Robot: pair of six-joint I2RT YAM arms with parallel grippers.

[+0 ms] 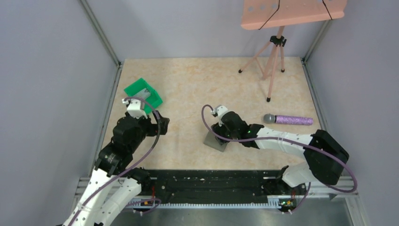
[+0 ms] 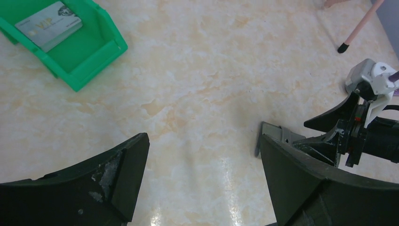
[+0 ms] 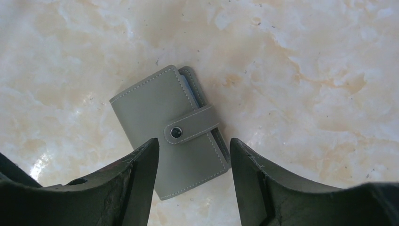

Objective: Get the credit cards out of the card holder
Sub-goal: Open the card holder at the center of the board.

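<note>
The grey card holder (image 3: 160, 110) lies folded shut on the table, with its snap strap (image 3: 190, 126) fastened. It also shows in the top view (image 1: 214, 142) and at the edge of the left wrist view (image 2: 277, 133). My right gripper (image 3: 194, 174) is open and hovers over the holder, one finger on each side of its near end. My left gripper (image 2: 202, 188) is open and empty over bare table, left of the holder. A silver card (image 2: 49, 26) lies in the green bin (image 2: 94, 56).
The green bin (image 1: 142, 94) sits at the far left, beyond the left gripper (image 1: 160, 123). A purple microphone (image 1: 288, 119) lies behind the right arm. A pink tripod stand (image 1: 272, 61) stands at the back right. Grey walls enclose the table.
</note>
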